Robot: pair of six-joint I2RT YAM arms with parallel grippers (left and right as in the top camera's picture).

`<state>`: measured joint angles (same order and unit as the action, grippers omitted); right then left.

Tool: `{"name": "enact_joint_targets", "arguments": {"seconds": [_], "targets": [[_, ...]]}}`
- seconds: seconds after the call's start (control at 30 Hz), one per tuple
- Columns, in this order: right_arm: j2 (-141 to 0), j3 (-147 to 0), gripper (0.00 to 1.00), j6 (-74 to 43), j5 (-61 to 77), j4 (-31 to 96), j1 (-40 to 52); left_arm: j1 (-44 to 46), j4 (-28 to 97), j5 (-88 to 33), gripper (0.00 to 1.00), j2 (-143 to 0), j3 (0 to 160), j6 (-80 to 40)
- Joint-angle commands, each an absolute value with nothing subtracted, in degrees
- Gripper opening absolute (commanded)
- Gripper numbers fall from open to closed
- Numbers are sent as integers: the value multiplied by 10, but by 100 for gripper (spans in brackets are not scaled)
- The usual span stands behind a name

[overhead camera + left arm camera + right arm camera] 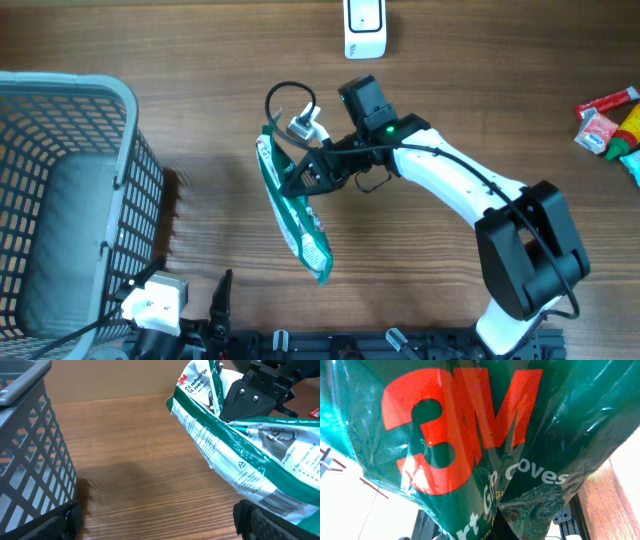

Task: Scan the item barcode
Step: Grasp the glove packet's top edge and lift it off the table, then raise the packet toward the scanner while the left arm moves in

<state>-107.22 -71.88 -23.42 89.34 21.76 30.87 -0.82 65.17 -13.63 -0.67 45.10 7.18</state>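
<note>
The item is a green and white 3M gloves packet point(295, 215) hanging tilted above the table's middle. My right gripper point(305, 178) is shut on its upper edge. The packet point(470, 435) fills the right wrist view with its red logo and hides the fingers there. In the left wrist view the packet point(240, 455) shows its printed white back, with the right gripper point(255, 395) behind it. A white scanner point(365, 28) stands at the table's far edge. My left gripper point(157, 522) is open and high over bare wood at the front left, clear of the packet.
A grey plastic basket point(130, 110) takes up the left side, and its wall point(30, 445) stands close to the left gripper's left finger. Several small red and green items point(610, 120) lie at the far right edge.
</note>
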Motion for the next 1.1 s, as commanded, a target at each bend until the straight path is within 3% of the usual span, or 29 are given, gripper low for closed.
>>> {"name": "enact_joint_targets", "arguments": {"seconds": [0.0, 0.17, 0.3, 0.43, 0.57, 0.63, 0.67, 0.7, 0.83, 0.93, 1.07], "targets": [[-1061, -721, 4, -246, 930, 215, 296, -11, 650, -145, 100, -3, 452, 72], [-1054, -721, 4, -321, 931, 215, 293, -11, 573, -141, 100, -3, 452, 68], [-1026, -721, 4, -363, 931, 214, 271, -11, 514, -310, 100, -3, 452, 55], [-983, -721, 4, -367, 931, 214, 243, -11, 463, -384, 100, -3, 448, 55], [-952, -721, 4, -377, 931, 210, 209, -11, 426, -592, 100, -4, 419, 55], [-948, -721, 4, -382, 931, 211, 197, -11, 419, -612, 100, -4, 399, 54], [-949, -720, 4, -390, 931, 211, 196, -11, 409, -607, 100, -4, 387, 29], [-949, -720, 4, -395, 931, 210, 196, -11, 359, -562, 100, -9, 353, -103], [-949, -720, 4, -398, 931, 210, 196, -11, 206, -470, 100, -37, 253, -433], [-949, -720, 4, -410, 931, 210, 196, -11, 104, -469, 100, -66, 205, -542], [-949, -720, 4, -410, 930, 210, 196, -10, 87, -449, 100, -104, 198, -596]]}}
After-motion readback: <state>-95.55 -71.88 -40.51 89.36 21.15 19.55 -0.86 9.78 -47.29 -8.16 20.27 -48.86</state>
